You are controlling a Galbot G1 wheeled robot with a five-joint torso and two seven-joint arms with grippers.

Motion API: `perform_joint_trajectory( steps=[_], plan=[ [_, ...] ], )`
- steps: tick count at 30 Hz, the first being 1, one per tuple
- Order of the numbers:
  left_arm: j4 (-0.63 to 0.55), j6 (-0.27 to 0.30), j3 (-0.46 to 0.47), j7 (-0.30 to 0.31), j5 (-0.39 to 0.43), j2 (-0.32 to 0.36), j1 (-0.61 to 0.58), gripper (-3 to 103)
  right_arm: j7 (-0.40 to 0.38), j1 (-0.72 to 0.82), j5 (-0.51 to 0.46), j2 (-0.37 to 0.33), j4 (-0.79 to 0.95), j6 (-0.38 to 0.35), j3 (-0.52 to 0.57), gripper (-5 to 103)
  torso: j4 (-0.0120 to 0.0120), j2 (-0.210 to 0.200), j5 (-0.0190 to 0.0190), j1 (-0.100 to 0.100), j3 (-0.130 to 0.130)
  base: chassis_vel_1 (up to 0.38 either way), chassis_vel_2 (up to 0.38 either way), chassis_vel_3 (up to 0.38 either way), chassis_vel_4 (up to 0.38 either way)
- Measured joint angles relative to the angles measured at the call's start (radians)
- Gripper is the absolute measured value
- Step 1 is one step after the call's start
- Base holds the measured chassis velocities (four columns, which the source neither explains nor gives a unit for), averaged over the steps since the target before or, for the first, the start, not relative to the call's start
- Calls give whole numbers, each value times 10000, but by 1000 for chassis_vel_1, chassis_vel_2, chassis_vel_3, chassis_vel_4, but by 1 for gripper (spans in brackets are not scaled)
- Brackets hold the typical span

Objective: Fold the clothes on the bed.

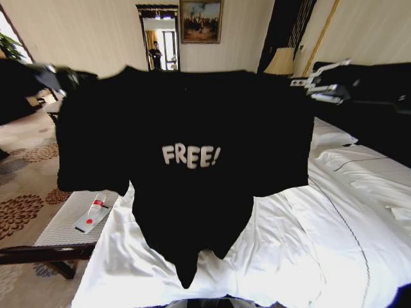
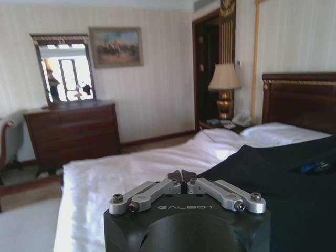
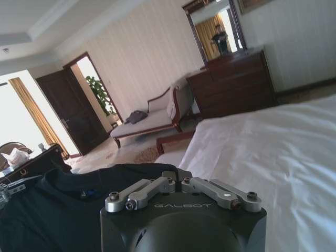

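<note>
The black T-shirt (image 1: 186, 135) with white "FREE!" lettering hangs spread out in the air above the bed (image 1: 308, 256), front towards me, its hem trailing to a point near the bed's foot. My left gripper (image 1: 59, 78) is shut on one shoulder and my right gripper (image 1: 320, 85) on the other, both at about the same height. In the left wrist view the left gripper (image 2: 182, 176) has its fingertips together, with the black fabric (image 2: 273, 178) running off beside them. In the right wrist view the right gripper (image 3: 176, 177) is pinched at the shirt's edge (image 3: 79, 205).
A pale cushioned bench (image 1: 61, 234) stands left of the bed with a small white and red item (image 1: 94, 213) on it. White pillows (image 1: 331, 136), a dark headboard (image 2: 299, 100) and a lamp (image 1: 280, 62) are at the bed's head. A dark dresser (image 2: 73, 134) stands by the far wall.
</note>
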State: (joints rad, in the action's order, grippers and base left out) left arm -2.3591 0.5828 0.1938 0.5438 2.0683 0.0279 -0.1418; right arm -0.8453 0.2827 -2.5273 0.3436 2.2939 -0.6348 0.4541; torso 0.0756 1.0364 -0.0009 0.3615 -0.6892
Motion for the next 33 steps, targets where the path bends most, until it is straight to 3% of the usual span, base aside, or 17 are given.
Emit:
perform_joint_trajectory(
  steps=[3,5,7,9,12,13,16,19,22,24,26,27,29,32,33],
  plan=[
    [66,-162,-1438,216,-1735,-1061,-409,0,104,1717,1764,1313,-285,-71,-479,0,-2,-6,8,5,-6,0,0,0,0],
    [110,-170,-1645,258,-1965,-1194,-416,0,133,1846,1944,1471,-360,-89,-548,0,1,-6,7,5,-5,0,0,0,0],
    [660,-222,-2876,644,-3230,-2324,-417,0,411,2311,2877,2352,-1069,-261,-980,0,-1,-7,6,7,-6,0,0,0,0],
    [878,-241,-3209,769,-3518,-2670,-391,0,529,2363,3122,2578,-1334,-334,-1108,0,-3,-6,7,6,-6,0,0,0,0],
    [2247,-369,-4795,1149,-4701,-4376,-203,0,1164,2504,4122,3218,-2512,-662,-1644,0,3,-5,-1,4,-3,0,0,0,0],
    [2247,-369,-4795,1149,-4701,-4376,-203,0,1164,2504,4122,3218,-2512,-662,-1644,0,3,-5,-1,4,-3,0,0,0,0],
    [3566,-463,-5818,1079,-5515,-5562,-186,0,1831,2503,5018,3807,-3857,-940,-2134,0,3,-6,3,5,-4,0,0,0,0],
    [4228,-534,-6143,888,-5954,-6111,-190,0,2143,2426,5397,4112,-4543,-994,-2356,0,-2,-7,7,6,-4,0,0,0,0],
    [5844,-639,-6621,683,-6527,-7380,-84,0,3013,2123,6535,4772,-6290,-999,-3016,0,-2,-4,6,4,-3,0,0,0,0],
    [5844,-639,-6621,683,-6527,-7380,-84,0,3013,2123,6535,4772,-6290,-999,-3016,0,-2,-4,6,4,-3,0,0,0,0],
    [7162,-707,-6857,358,-7120,-8400,-70,0,3489,1859,7316,5330,-7547,-1004,-3398,0,-4,-3,9,3,-2,0,0,0,0],
    [7162,-707,-6857,358,-7120,-8400,-70,0,3489,1859,7316,5330,-7547,-1004,-3398,0,-4,-3,9,3,-2,0,0,0,0],
    [8161,-772,-6957,24,-7591,-9308,-118,0,3705,1591,7841,5788,-8411,-1005,-3543,0,-2,-4,4,4,-4,0,0,0,0],
    [9143,-810,-7006,-285,-8058,-10126,-122,0,4051,1269,8384,6175,-9215,-1006,-3585,0,3,-3,7,5,-3,0,0,0,0],
    [9143,-810,-7006,-285,-8058,-10126,-122,0,4051,1269,8384,6175,-9215,-1006,-3585,0,3,-3,7,5,-3,0,0,0,0]
  ],
)
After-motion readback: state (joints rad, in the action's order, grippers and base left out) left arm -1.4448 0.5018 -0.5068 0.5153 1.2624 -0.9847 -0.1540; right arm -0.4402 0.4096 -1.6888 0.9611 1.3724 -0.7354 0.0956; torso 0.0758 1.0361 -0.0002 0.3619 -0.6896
